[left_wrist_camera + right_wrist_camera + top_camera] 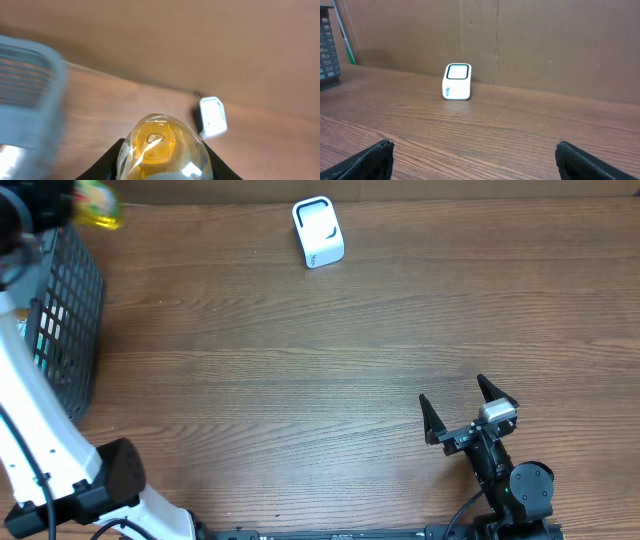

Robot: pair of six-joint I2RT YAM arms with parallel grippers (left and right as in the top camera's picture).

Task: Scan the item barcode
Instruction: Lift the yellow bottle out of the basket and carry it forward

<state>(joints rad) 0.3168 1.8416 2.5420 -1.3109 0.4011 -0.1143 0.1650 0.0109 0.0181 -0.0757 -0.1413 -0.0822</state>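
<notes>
Item [161, 147], yellow, film-wrapped, is clamped in L gripper [162, 170] by basket [70, 320], far-left corner. Scanner [318, 232] is well apart at far-centre edge. R gripper [468, 402] is released, jaws wide, holding 0. Step: prob. carry to Scanner. Next: swing Item across, face barcode to window; barcode not visible.

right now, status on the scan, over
Left gripper shut on yellow item by the basket. Right gripper open, empty. Scanner at far edge, nothing seen between it and item.
</notes>
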